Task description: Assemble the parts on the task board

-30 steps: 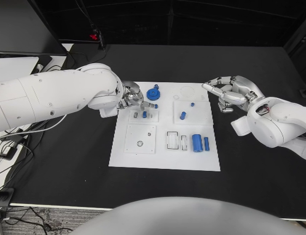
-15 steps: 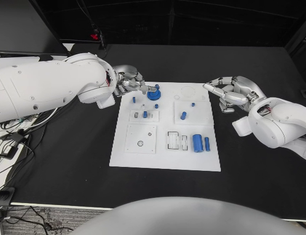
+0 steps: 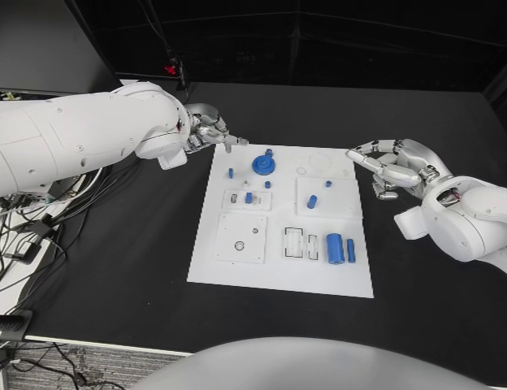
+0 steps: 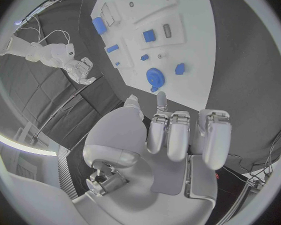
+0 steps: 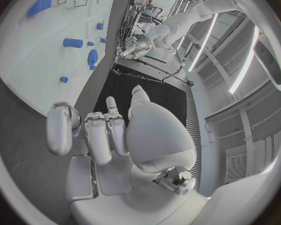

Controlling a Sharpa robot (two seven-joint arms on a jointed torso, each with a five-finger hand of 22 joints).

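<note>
My left hand [image 3: 207,134] has lifted away from the small blue pegs near the middle of the board and now hangs off the task board's [image 3: 240,268] far left corner, over the black table [image 3: 125,244]. Its fingers are curled in with nothing between them, as the left wrist view [image 4: 178,135] also shows. My right hand [image 3: 392,169] has kept its place beside the board's right edge, fingers loosely spread and empty.

Outward from the left hand, the nearest part is the round blue gear [image 3: 262,166] standing near the board's far edge, with a short peg [image 3: 230,172] just left of it and another [image 3: 249,197] in the small block below. Further right a slanted peg [image 3: 311,201] lies on a white tile, and two blue cylinders [image 3: 340,247] lie side by side near the board's right edge.

I judge I am between picks. To do the next one well, I should open the fingers before descending, come down straight over one peg, and pinch it by its sides so the neighbouring gear is not nudged.
</note>
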